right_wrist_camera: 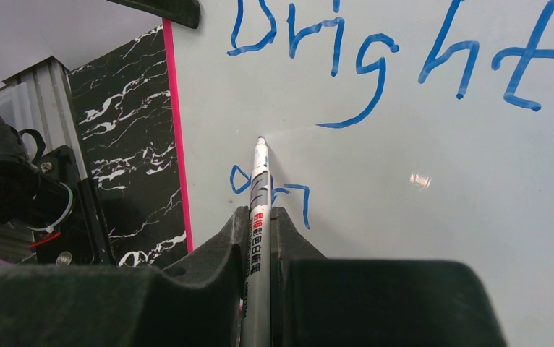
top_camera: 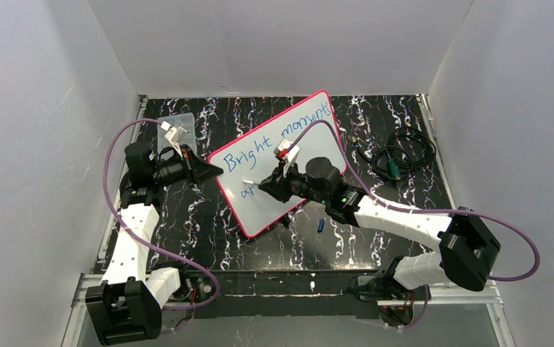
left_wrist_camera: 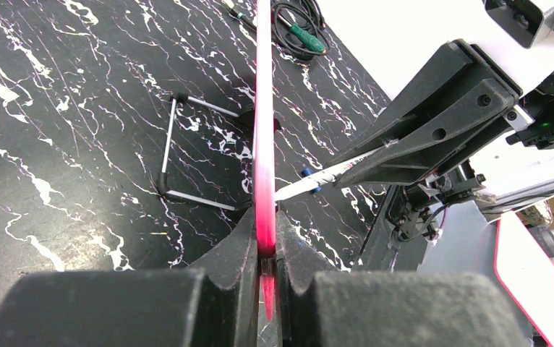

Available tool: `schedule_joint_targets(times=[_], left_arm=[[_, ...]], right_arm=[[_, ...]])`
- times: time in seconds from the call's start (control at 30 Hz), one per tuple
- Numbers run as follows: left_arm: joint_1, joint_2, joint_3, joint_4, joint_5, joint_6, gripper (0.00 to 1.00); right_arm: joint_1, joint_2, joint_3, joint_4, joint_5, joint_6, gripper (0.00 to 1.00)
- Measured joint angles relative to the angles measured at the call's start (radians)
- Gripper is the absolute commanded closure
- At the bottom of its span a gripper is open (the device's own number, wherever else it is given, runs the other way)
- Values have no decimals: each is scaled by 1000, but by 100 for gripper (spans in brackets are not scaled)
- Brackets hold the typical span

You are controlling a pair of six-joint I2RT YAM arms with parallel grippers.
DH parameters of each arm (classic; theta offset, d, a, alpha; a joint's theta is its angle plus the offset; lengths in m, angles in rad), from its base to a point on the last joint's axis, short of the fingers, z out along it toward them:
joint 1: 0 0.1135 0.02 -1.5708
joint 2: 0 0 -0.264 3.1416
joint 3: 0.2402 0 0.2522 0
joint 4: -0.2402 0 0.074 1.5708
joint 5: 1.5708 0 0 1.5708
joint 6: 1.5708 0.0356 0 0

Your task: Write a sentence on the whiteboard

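The whiteboard (top_camera: 270,211), white with a pink-red rim, lies tilted across the middle of the table. The sentence (top_camera: 278,137) on it reads "Bright moments" in blue, and a couple of letters (right_wrist_camera: 292,195) start a second line below. My left gripper (left_wrist_camera: 265,242) is shut on the whiteboard's pink rim (left_wrist_camera: 263,144) at its left edge. My right gripper (right_wrist_camera: 260,217) is shut on a silver marker (right_wrist_camera: 260,195). The marker's blue tip (right_wrist_camera: 260,139) sits at the board surface just above those lower letters; contact is unclear.
A clear plastic box (top_camera: 176,129) stands at the back left behind the left arm. Coiled black cables with a green plug (top_camera: 401,155) lie at the back right. A small blue cap (top_camera: 320,225) lies just right of the board's near corner. A wire stand (left_wrist_camera: 169,144) lies on the table.
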State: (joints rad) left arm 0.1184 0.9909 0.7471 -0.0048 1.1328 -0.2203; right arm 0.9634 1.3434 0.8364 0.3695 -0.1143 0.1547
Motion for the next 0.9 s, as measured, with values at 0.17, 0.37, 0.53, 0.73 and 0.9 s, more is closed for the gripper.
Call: schedule_joint_targets(times=[0.17,0.37,0.53,0.73,0.9], left_arm=[[0,0,0,0,0,0,100],[0,0,0,0,-1,0,100],[0,0,0,0,-2,0,100],[0,0,0,0,-8,0,100],[0,0,0,0,-7,0,100]], right_arm=[[1,0,0,0,3,0,99],[2,0,0,-1,7,0,99],[6,0,-5,-1,12,0,99],[13,-14,-47,-10,18,3,99],[13,-31,-70,-27,33,6,99]])
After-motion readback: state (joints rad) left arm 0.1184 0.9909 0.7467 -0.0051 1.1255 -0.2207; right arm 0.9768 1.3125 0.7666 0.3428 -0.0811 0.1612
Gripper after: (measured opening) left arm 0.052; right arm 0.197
